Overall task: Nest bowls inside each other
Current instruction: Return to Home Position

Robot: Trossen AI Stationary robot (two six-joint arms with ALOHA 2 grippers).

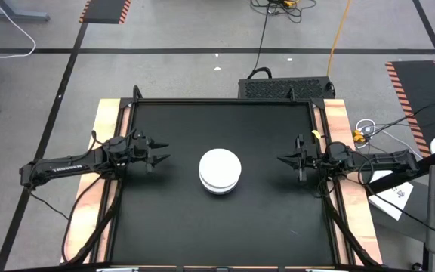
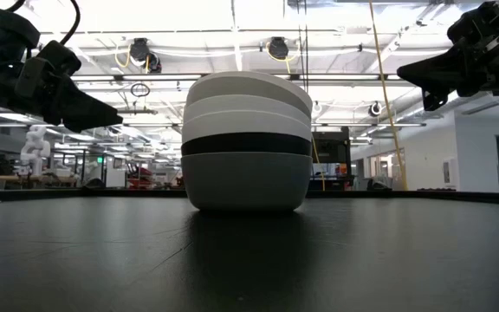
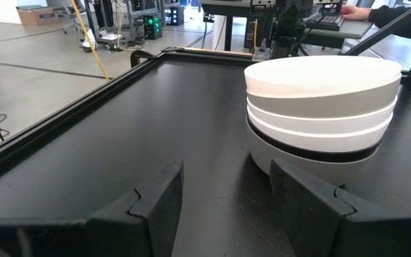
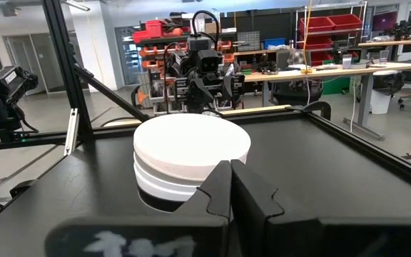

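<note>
Bowls (image 2: 246,143): white in high view, black-banded in low view

Pretty standard lab space: grey concrete floor (image 1: 172,75) with a black tape line (image 1: 202,51) across the top of the overhead shot, and a hazard-striped mat (image 1: 106,9) upper left. From table level, a bright white ceiling (image 2: 189,17) fills the top. Red storage bins (image 4: 330,28) sit upper right, with a workbench (image 4: 320,69) below.

We note the bowls (image 3: 323,107) nested in one stack on the black tabletop (image 3: 120,121); the left gripper (image 3: 225,178) sits just beside the stack, its fingers (image 3: 155,210) apart and clear of it.
</note>
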